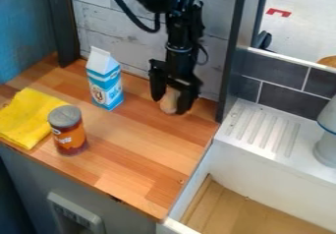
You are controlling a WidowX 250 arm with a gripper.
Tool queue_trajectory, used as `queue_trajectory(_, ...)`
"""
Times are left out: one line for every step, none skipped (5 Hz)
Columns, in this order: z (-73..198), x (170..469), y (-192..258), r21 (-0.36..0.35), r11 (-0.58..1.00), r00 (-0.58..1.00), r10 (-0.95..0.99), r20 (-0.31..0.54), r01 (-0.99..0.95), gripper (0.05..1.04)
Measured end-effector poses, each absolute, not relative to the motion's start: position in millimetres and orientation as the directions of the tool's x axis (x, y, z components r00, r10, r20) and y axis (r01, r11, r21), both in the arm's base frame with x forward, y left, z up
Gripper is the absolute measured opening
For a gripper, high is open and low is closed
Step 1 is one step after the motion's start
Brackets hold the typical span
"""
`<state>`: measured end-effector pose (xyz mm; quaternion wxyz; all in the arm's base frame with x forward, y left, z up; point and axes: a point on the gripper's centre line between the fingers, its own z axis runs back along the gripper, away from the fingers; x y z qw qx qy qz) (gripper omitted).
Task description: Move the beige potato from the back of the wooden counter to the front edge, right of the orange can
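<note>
The black gripper hangs at the back right of the wooden counter, by the back wall, pointing down. Its fingers stand on either side of a small, rounded, pale brown object and are shut on it. Part of the object is hidden by the fingers; whether it rests on the wood I cannot tell. To the gripper's left stands a blue and white carton, upright. An orange-brown can with a grey lid is upright nearer the front left. A yellow cloth lies at the counter's left.
The wooden counter ends on the right at a white sink with a ridged ledge and lower basin. A dark post rises close to the gripper's right. A white and grey object stands on the ledge at the right edge.
</note>
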<state>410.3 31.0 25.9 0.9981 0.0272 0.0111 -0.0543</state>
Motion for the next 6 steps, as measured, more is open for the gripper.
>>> queue_trajectory(29.2, 417.1, 36.9, 0.051, 0.995, 0.997, -0.081, -0.007, 0.081, 0.701)
queue_trajectory(27.3, 417.1, 43.2, 0.026, 0.999, 1.000, -0.031, 0.006, 0.031, 0.558)
queue_trajectory(33.9, 399.2, 45.3, 0.048, 0.999, 1.000, 0.006, -0.019, -0.005, 0.532)
queue_trajectory(72.5, 372.6, 44.1, 0.061, 0.997, 0.999, 0.046, 0.003, -0.046, 0.532)
queue_trajectory(92.9, 340.9, 32.6, 0.057, 0.996, 0.997, 0.072, 0.009, -0.073, 0.532)
queue_trajectory(76.6, 314.7, 19.3, 0.005, 0.999, 0.994, 0.050, -0.098, -0.050, 0.532)
